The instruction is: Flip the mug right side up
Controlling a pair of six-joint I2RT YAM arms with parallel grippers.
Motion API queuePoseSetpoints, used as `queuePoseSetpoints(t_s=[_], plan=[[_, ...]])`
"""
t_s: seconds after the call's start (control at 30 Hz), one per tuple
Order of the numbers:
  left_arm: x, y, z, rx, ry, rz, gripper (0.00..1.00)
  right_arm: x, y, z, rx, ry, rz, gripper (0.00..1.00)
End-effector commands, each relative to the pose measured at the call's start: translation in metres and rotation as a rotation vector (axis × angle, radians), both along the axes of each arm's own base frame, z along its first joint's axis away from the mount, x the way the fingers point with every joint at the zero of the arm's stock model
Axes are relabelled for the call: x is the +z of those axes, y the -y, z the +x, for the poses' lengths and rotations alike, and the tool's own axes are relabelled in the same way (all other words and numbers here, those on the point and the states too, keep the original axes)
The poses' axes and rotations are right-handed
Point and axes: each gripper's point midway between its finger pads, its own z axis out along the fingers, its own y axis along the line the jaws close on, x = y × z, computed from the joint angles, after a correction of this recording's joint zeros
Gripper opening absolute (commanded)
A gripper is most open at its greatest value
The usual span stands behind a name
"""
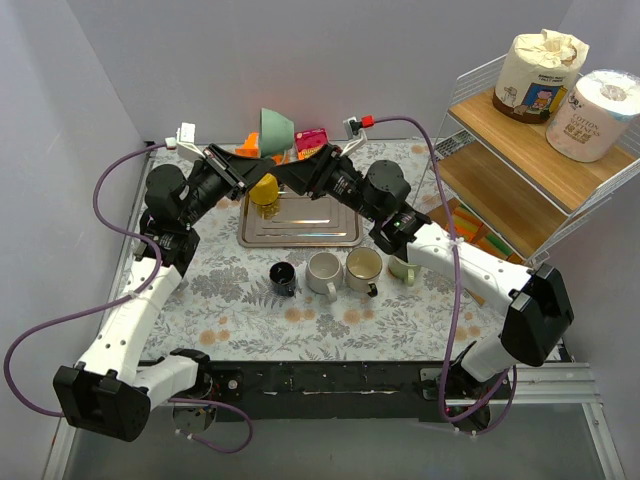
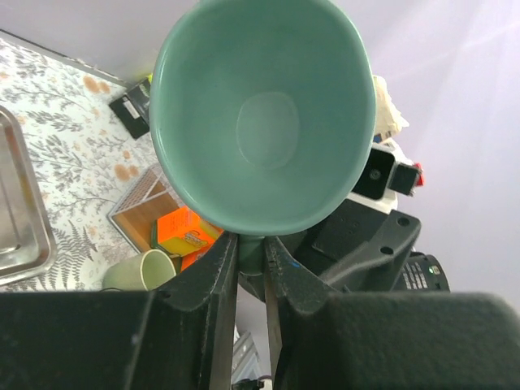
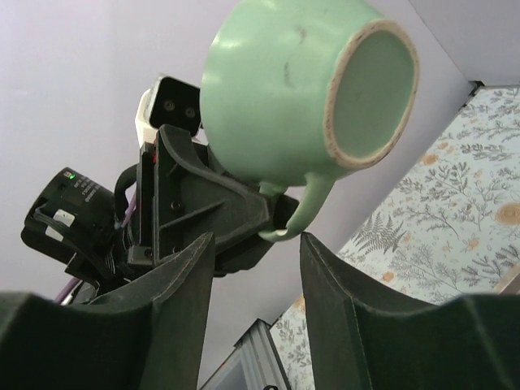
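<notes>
**Left end effector** (image 2: 250,244): clenched on the mug (image 2: 264,122), gripped at its lower side, apparently by the handle (image 3: 302,213).

**Right end effector** (image 3: 254,240): released, with its fingers parted either side of the handle.

**Mug:** held aloft on its side above the far edge of the tray (image 1: 300,238), clear of the counter (image 1: 250,320).

**Step judged in hand:** mid-air handover.

**Next required:** the mug is to be rotated mouth-up and set down upright.
</notes>
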Motion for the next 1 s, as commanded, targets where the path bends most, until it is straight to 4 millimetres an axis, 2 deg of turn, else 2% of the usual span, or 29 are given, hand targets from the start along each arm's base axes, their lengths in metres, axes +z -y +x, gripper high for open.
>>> queuePoseSetpoints(t_s=[0.0,0.13,0.17,0.3,0.43,0.53,0.57,0.63,0.7,0.77,0.8,0.9,0.97], plan=[[0.023,-0.009,0.005,0.070,0.056,0.033,0.00,0.023,0.016,-0.013,0.009,0.042,0.023,0.53],[0.020,-0.013,0.013,0.105,0.043,0.106,0.00,0.006,0.019,-0.012,0.003,0.014,-0.006,0.53],[0.012,-0.014,0.015,0.114,0.015,0.128,0.00,-0.001,0.018,-0.012,0.008,0.001,-0.020,0.53],[0.003,-0.022,0.019,0.160,-0.005,0.198,0.00,-0.017,0.019,-0.011,0.015,-0.033,-0.058,0.53],[-0.008,-0.040,0.023,0.247,-0.025,0.313,0.00,-0.030,0.023,-0.010,0.007,-0.052,-0.093,0.53],[-0.027,-0.064,0.027,0.365,-0.094,0.417,0.00,-0.041,0.029,-0.008,-0.009,-0.063,-0.127,0.53],[-0.045,-0.083,0.028,0.445,-0.151,0.491,0.00,-0.044,0.031,-0.006,-0.016,-0.068,-0.136,0.53],[-0.064,-0.100,0.025,0.513,-0.200,0.571,0.00,-0.050,0.033,-0.005,-0.022,-0.076,-0.156,0.52],[-0.092,-0.120,0.017,0.578,-0.272,0.661,0.00,-0.056,0.037,-0.003,-0.031,-0.089,-0.168,0.52],[-0.105,-0.129,0.007,0.599,-0.290,0.695,0.00,-0.061,0.039,-0.002,-0.034,-0.098,-0.179,0.52],[-0.125,-0.135,0.003,0.610,-0.324,0.727,0.00,-0.063,0.040,-0.002,-0.037,-0.102,-0.185,0.52],[-0.140,-0.139,-0.007,0.620,-0.353,0.732,0.00,-0.072,0.040,-0.001,-0.028,-0.122,-0.201,0.52],[-0.163,-0.141,-0.014,0.614,-0.407,0.749,0.00,-0.075,0.040,0.000,-0.024,-0.131,-0.204,0.52]])
